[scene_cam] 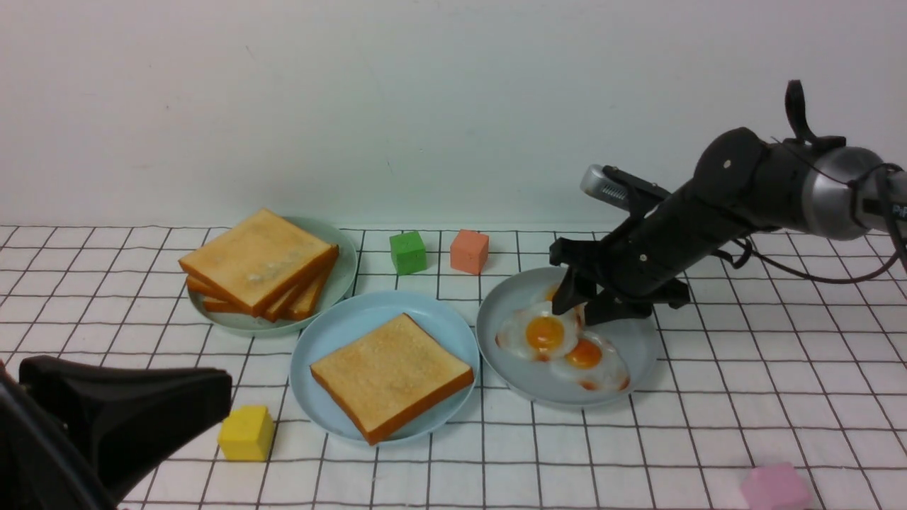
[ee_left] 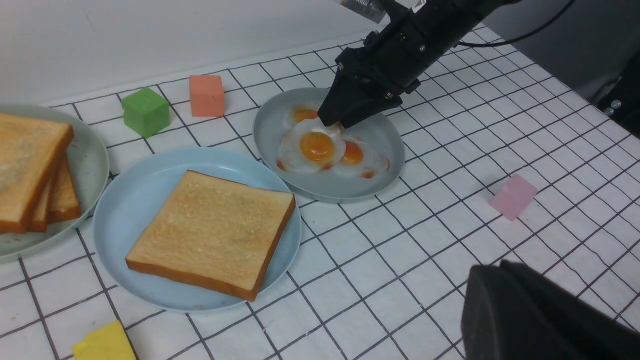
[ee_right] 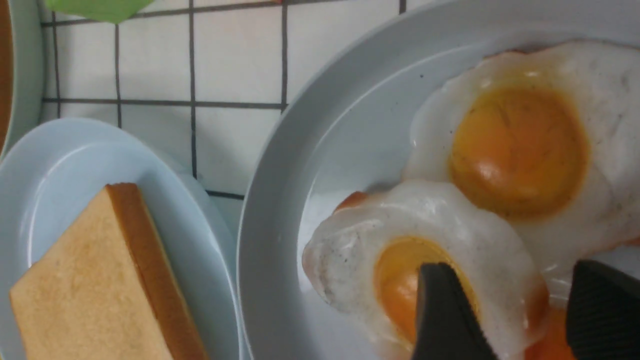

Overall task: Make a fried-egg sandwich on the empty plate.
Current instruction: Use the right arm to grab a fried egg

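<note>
Blue plate (scene_cam: 319,397): one toast slice (scene_cam: 392,375), lying flat. Grey plate (scene_cam: 496,347), beside it: three fried eggs (scene_cam: 544,334), overlapping. Green plate (scene_cam: 347,273): stacked toast (scene_cam: 258,258). Right gripper (ee_right: 515,305): jaws apart, over the eggs. Left gripper (ee_left: 545,310): closed.

A green cube (scene_cam: 407,253) sits on the white tabletop with a black grid (scene_cam: 538,448), near its far edge. Just to the right of the green cube, apart from it, is an orange cube (scene_cam: 469,251). A yellow cube (scene_cam: 246,433) lies nearer and to its left; a pink cube (scene_cam: 776,486), nearer and well to its right. Behind it rises a plain white wall (scene_cam: 425,106).
</note>
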`<action>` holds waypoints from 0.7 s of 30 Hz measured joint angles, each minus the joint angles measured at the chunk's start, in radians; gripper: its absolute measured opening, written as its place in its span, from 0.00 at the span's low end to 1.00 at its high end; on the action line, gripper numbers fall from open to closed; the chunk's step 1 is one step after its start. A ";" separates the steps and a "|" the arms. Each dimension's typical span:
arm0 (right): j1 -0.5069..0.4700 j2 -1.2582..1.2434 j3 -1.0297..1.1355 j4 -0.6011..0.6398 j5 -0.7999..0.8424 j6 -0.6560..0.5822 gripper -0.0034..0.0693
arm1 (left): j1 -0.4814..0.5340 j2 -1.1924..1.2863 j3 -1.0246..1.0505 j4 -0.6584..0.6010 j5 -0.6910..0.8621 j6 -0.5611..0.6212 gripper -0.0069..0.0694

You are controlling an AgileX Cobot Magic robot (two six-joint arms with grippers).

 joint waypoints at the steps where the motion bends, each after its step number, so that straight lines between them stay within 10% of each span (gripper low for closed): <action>1: 0.000 0.005 -0.002 0.000 0.000 -0.005 0.54 | 0.000 0.000 0.000 0.000 0.000 0.000 0.07; 21: 0.000 0.024 -0.006 0.008 -0.045 -0.025 0.54 | 0.000 0.000 0.000 -0.002 -0.002 0.000 0.07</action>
